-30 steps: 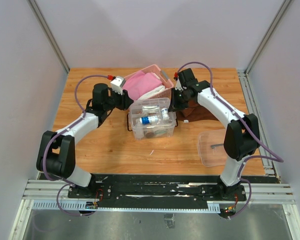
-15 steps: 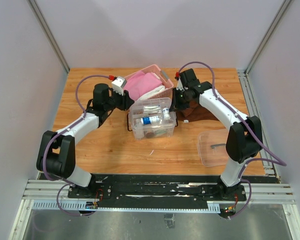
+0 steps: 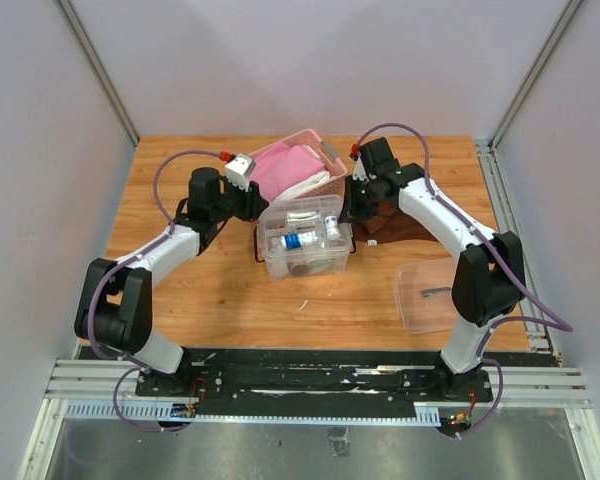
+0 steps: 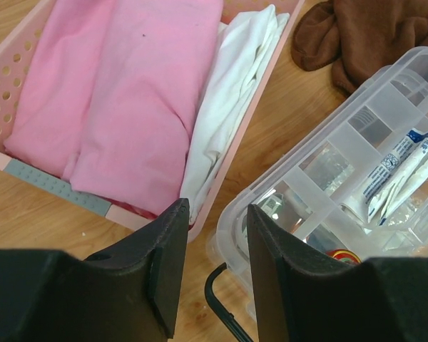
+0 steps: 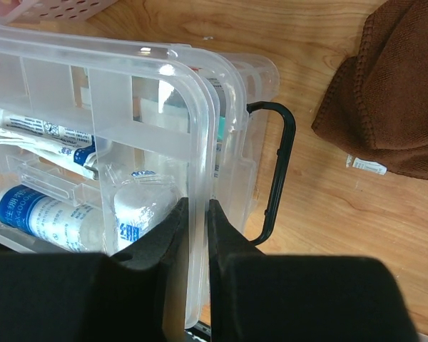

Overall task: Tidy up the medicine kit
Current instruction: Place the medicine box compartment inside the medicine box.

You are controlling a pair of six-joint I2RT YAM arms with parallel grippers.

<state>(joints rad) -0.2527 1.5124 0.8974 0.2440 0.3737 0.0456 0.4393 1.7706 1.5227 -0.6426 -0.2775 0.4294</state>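
The medicine kit [image 3: 302, 240], a clear box without its lid, stands mid-table. Inside it is a divided clear tray [image 5: 93, 92] with a blue-labelled bottle [image 5: 36, 214], a white bottle [image 5: 132, 214] and a tube [image 5: 43, 135]. My right gripper [image 5: 197, 205] is shut on the tray's right rim, just inside the box's wall. The box's black handle [image 5: 277, 171] hangs to the right of it. My left gripper [image 4: 214, 214] is open at the box's left corner [image 4: 232, 235], holding nothing, with the other black handle [image 4: 217, 299] below the gap. The clear lid [image 3: 427, 295] lies at the right.
A pink slatted basket [image 4: 28, 57] with pink cloth [image 4: 128, 85] and white cloth [image 4: 228, 92] stands right behind the kit. A brown cloth [image 5: 392, 92] lies on the wood to the kit's right. A small white scrap [image 3: 303, 304] lies in front of the box.
Almost nothing. Both arms have shifted only slightly, and the right gripper keeps its hold on the tray's rim.
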